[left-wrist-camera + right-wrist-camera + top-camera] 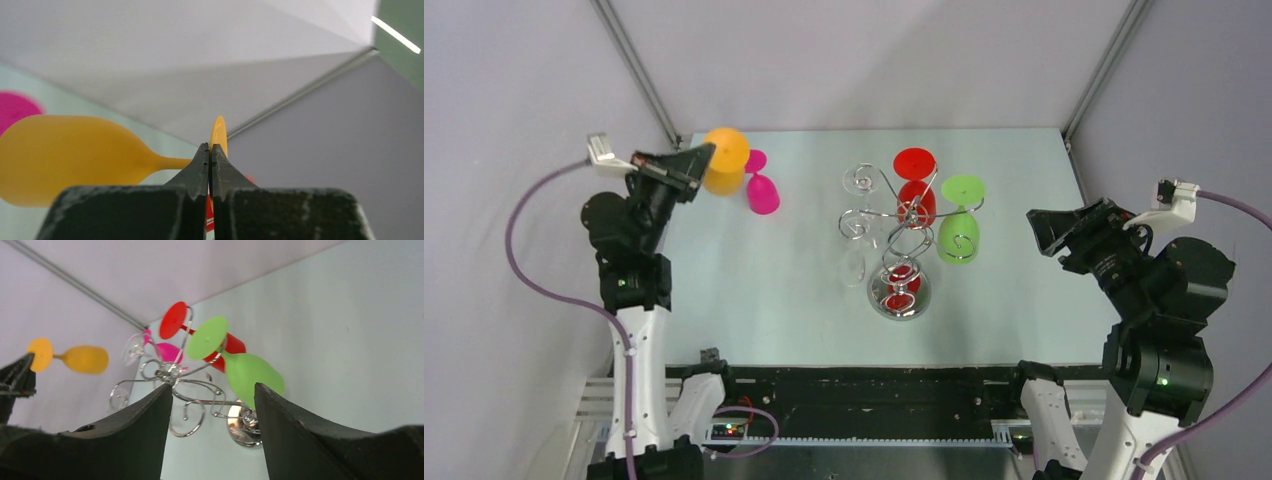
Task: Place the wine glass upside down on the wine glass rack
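Clamping the foot of the orange wine glass (pixel 70 160), the left tool (pixel 210 147) shows its pinched tips in its wrist view. Overhead, that glass is held upside down over the table's (pixel 754 300) far-left corner beside a pink glass (pixel 762 190), well apart from the wine glass rack (pixel 902 240). The right tool (pixel 214 405), fingers apart and empty, faces the rack, where a red glass (pixel 915 180) and a green glass (pixel 959 235) hang inverted.

Left wrist view: orange wine glass (pixel 75 160) blurred, bowl cut by the picture's left edge. Lower part of its foot hidden behind the left claw (pixel 210 149). Pink blur (pixel 15 107) at the same edge, shape unreadable. Red scrap (pixel 210 217) between the fingers, unidentifiable. Right wrist view: wine glass rack (pixel 170 375) base partly behind the right claw (pixel 212 386).
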You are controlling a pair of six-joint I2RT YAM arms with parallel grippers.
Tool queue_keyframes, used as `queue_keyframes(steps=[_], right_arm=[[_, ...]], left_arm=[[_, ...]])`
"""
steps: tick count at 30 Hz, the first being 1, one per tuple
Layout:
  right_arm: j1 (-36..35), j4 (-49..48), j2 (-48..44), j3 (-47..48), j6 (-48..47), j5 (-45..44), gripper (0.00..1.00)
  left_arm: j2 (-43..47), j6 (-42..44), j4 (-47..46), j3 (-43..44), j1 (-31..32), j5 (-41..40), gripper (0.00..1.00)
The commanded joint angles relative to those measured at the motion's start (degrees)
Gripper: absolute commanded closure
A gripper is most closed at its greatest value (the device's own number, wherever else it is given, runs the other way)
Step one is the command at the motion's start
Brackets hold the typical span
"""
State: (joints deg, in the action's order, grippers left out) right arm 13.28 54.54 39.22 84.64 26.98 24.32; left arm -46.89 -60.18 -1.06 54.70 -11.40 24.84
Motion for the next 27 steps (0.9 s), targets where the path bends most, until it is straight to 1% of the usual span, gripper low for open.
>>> queue_keyframes(steps=[1,4,5,6,7,8,9,10,11,12,13,18,22,27], right_arm=[[0.26,-2.49,1.12,4.30,2.56,8.99,0.34],[0.26,-7.39,1.74,4.98,5.98,14.96,0.34],[0.26,-9.97,2.15,5.18,8.11,16.46,0.34],[0.26,-11.34,2.34,5.27,9.20,19.39,0.34],[0.26,-14.26,2.79,5.40,11.57,20.69,0.33],[0.26,-15.77,2.96,5.44,12.69,23.30,0.33],[0.26,-18.77,3.47,5.44,15.32,24.50,0.31],[0.26,-20.31,3.75,5.40,16.80,26.63,0.30],[0.26,-23.90,4.19,5.29,19.71,27.79,0.28],[0.26,-25.69,4.37,4.99,21.41,29.69,0.26],[0.26,-29.47,4.68,4.82,24.67,30.93,0.25],[0.26,-40.36,5.35,4.11,34.13,32.24,0.22],[0.26,-43.21,6.21,4.13,37.12,32.69,0.23],[0.26,-43.79,6.62,3.50,37.49,32.58,0.27]], left_arm=[[-2.29,1.77,-2.67,12.82,4.82,2.83,1.00],[-5.45,2.61,-2.80,19.42,9.76,2.48,1.00],[-6.09,2.88,-2.80,22.39,13.78,1.94,1.00],[-7.51,3.56,-2.81,23.79,15.49,1.69,1.00],[-8.21,3.83,-2.81,26.45,18.55,1.33,1.00],[-9.93,4.11,-2.81,27.71,19.98,1.21,1.00],[-10.92,4.15,-2.81,30.29,22.88,1.07,1.00],[-12.76,4.30,-2.81,31.52,24.22,1.04,1.00],[-13.78,4.47,-2.81,33.76,27.24,0.92,1.00],[-15.74,5.08,-2.76,34.97,28.90,0.70,1.00],[-17.43,5.60,-2.74,36.89,32.01,0.13,1.00],[-23.98,7.88,-2.07,44.00,41.65,-1.51,1.00],[-28.46,9.45,-1.08,48.11,47.65,-2.89,1.00],[-32.56,10.60,-0.53,50.48,53.67,-3.97,1.00]])
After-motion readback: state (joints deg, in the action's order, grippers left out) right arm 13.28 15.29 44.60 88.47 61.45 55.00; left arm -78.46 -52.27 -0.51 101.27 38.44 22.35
